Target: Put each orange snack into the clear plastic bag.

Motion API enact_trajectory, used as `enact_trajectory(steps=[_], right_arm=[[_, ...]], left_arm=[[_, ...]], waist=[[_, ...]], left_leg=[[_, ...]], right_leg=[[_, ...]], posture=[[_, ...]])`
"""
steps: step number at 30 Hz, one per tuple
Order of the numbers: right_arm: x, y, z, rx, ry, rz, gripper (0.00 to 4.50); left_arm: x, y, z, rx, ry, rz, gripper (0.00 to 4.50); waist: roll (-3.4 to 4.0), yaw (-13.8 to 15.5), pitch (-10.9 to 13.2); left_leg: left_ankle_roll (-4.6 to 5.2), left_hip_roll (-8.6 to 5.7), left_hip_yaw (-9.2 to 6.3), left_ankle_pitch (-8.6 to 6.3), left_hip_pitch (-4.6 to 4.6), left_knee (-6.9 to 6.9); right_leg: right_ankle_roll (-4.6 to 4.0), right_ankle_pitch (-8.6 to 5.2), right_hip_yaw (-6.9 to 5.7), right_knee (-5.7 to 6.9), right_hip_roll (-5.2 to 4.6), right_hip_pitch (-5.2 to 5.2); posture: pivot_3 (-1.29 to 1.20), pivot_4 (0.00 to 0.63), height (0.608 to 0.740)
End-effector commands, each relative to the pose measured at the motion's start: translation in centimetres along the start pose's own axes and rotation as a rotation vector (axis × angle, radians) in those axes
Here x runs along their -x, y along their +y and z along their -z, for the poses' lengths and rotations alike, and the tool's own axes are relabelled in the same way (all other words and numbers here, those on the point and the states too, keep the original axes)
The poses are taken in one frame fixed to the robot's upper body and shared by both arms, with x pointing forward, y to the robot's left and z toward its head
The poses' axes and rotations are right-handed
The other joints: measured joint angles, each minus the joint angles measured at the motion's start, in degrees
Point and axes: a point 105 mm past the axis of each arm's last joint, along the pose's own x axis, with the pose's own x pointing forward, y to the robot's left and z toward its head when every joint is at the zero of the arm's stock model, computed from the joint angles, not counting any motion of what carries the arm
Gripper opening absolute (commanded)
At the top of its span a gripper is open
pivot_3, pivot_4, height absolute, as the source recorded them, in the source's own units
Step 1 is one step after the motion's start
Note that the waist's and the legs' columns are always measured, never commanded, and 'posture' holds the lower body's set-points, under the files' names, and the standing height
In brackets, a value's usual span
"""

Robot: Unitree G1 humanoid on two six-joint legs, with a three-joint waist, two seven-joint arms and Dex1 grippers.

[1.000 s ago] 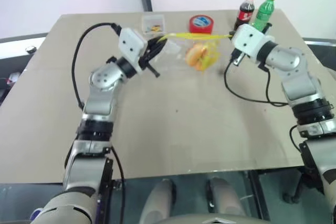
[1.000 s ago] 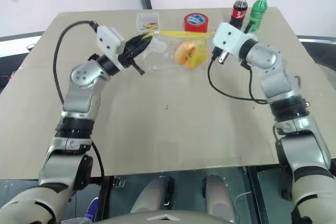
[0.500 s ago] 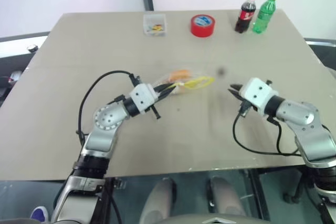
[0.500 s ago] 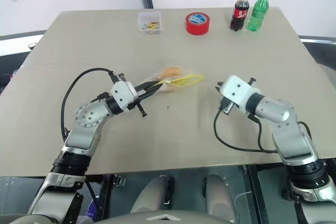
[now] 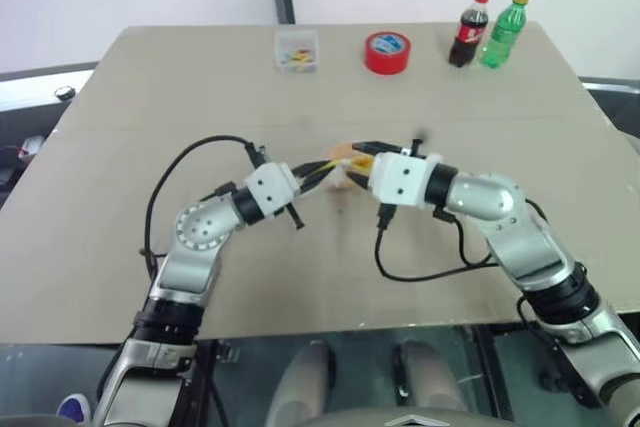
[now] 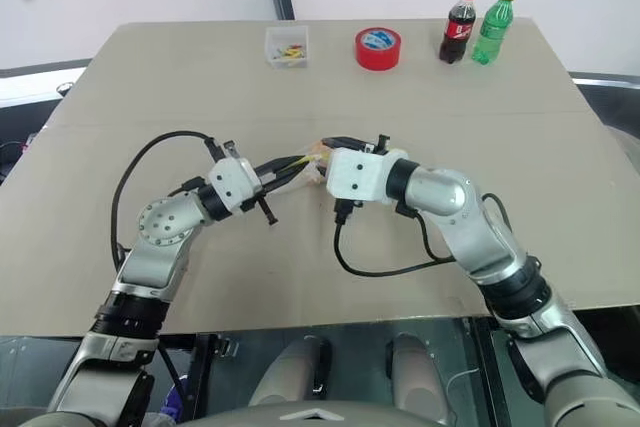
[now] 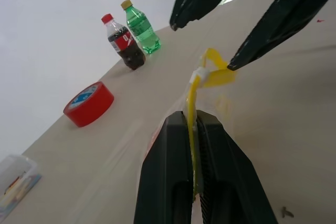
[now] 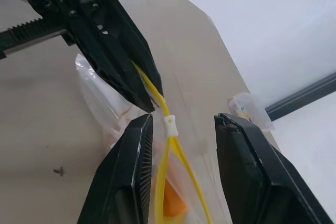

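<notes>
Two tools are meeting over the middle of the desk (image 5: 120,97). The left tool (image 7: 192,182) is pinching the yellow seal strip (image 7: 192,90) of the clear plastic bag (image 8: 102,108), its fingers (image 7: 168,182) closed hard on that edge. The right tool (image 8: 181,182) is standing with its fingers (image 8: 131,182) apart, one on each side of the strip and its small white slider (image 8: 170,125), not yet gripping either.

The bag is hanging between the two tools, just past the left tool's tips and directly ahead of the right tool's gap. An orange snack (image 8: 173,203) is showing through the film below the strip, close to the right tool's inner finger; a second snack cannot be told apart in these views.

Beyond both tools, well apart from them, a red tape roll (image 5: 386,52), two bottles (image 5: 490,27) and a small clear box (image 5: 296,49) are standing along the far edge.

Likely hazards from here:
- The right tool closing on the slider alone, or on one lip only, would be leaving the mouth loose, and a snack could be sliding out as the bag shifts.
- The right tool closing lower would be squeezing the snack through the film.
- The tools pulling apart while both are gripping could be tearing the strip or dragging it from the left tool's hold.
</notes>
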Motion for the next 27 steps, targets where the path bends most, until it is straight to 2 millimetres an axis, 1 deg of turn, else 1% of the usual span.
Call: enact_trajectory(steps=[1,7,17,18,19,21,22,27], right_arm=[[-0.28,-0.38,-0.92,0.048,-0.039,-0.008,1.88],[-0.45,0.08,-0.66,0.030,-0.038,-0.041,1.88],[-0.78,-0.08,-0.19,0.037,-0.023,-0.032,1.88],[-0.80,-0.06,-0.16,0.036,-0.022,-0.032,1.38],[-0.82,-0.05,-0.12,0.037,-0.021,-0.032,1.10],[-0.84,0.01,-0.10,0.040,-0.019,-0.035,0.12],[-0.85,0.05,-0.09,0.043,-0.018,-0.037,0.05],[-0.92,0.06,-0.14,0.056,-0.021,-0.044,0.05]], left_arm=[[0.13,0.54,-1.31,-0.063,-0.036,-0.015,0.00],[0.29,0.58,-1.26,-0.087,-0.032,-0.023,0.00],[0.34,-0.21,-1.10,-0.127,-0.026,0.000,0.00],[0.33,-0.23,-1.12,-0.129,-0.026,0.000,0.00],[0.32,-0.24,-1.12,-0.130,-0.026,0.000,0.00],[0.36,-0.26,-1.11,-0.133,-0.024,0.001,0.00],[0.37,-0.26,-1.12,-0.136,-0.024,0.000,0.00],[0.32,-0.31,-1.20,-0.143,-0.024,-0.001,0.00]], waist=[[0.00,0.06,0.00],[0.00,0.00,0.00],[0.00,-0.04,0.00],[0.00,-0.04,0.00],[0.00,-0.03,0.00],[0.00,-0.04,0.00],[0.00,-0.04,0.00],[0.00,-0.04,0.00]], left_leg=[[0.00,-0.03,-0.01,0.00,-0.01,0.00],[0.00,-0.10,-0.03,0.00,-0.01,-0.03],[0.01,-0.10,-0.03,0.00,-0.01,-0.04],[0.01,-0.10,-0.03,0.00,-0.01,-0.04],[0.01,-0.10,-0.03,0.00,-0.01,-0.04],[0.00,-0.11,-0.03,0.00,-0.01,-0.04],[0.01,-0.11,-0.03,0.00,-0.01,-0.04],[0.01,-0.11,-0.03,0.00,-0.01,-0.04]], right_leg=[[0.00,0.00,0.00,-0.01,-0.01,0.00],[0.00,0.00,-0.02,-0.02,0.00,0.00],[0.00,0.00,-0.02,-0.03,-0.01,0.00],[0.00,0.00,-0.02,-0.03,-0.01,0.00],[0.00,0.00,-0.02,-0.03,-0.01,0.00],[0.00,0.00,-0.02,-0.03,0.00,0.00],[0.00,0.00,-0.02,-0.03,-0.01,0.00],[0.00,0.00,-0.03,-0.03,-0.01,0.00]], posture=[[0.00,0.150,0.740],[0.00,0.150,0.740],[0.00,0.150,0.740],[0.00,0.150,0.740],[0.00,0.150,0.740],[0.00,0.150,0.740],[0.00,0.150,0.740],[0.00,0.150,0.740]])
